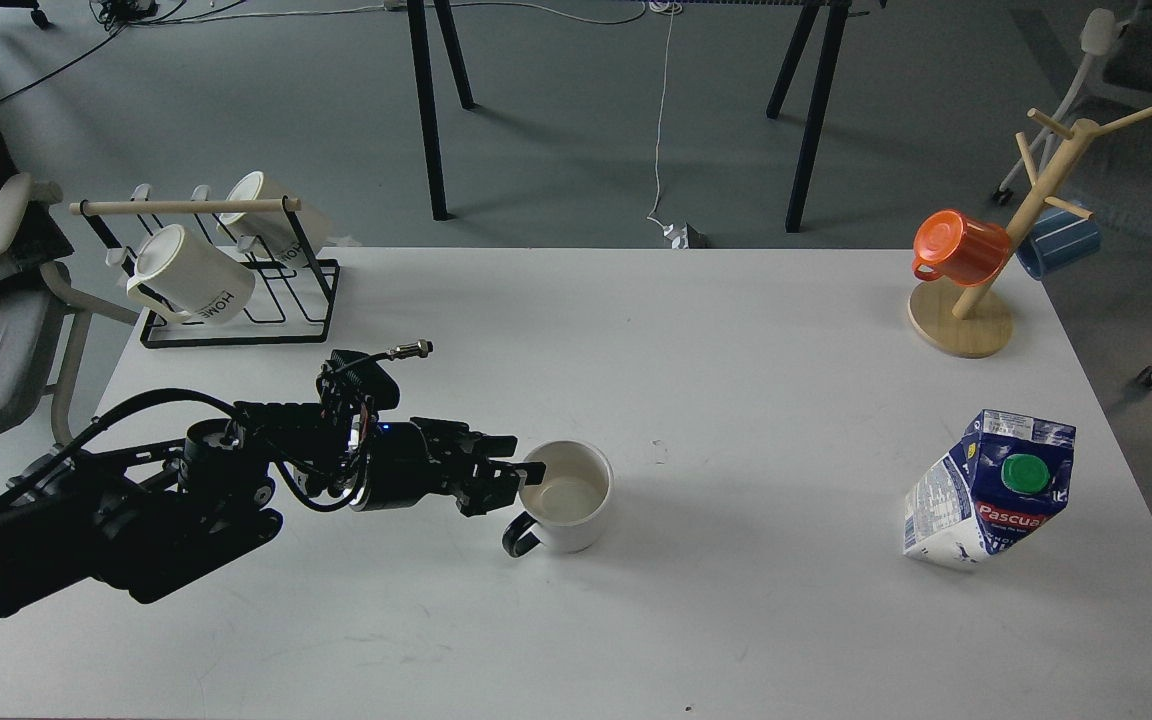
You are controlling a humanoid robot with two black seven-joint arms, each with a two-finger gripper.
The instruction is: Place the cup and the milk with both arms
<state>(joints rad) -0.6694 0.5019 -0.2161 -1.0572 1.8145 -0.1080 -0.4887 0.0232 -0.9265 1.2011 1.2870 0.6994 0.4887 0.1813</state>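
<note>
The cup (568, 497), a cream-white mug with a black loop handle (519, 538), stands upright on the white table (736, 330), left of centre, handle toward the front left. My left gripper (521, 462) is at its left rim with its two fingers spread apart. One fingertip (534, 470) still reaches over the rim and the other stays outside the cup. The milk (991, 490), a dented blue and white carton with a green cap, stands leaning at the table's right side, far from the gripper. My right arm is out of view.
A black wire rack (236, 300) with two "HOME" mugs stands at the back left. A wooden mug tree (976, 300) with an orange cup (958, 247) and a blue cup stands at the back right. Chairs flank the table.
</note>
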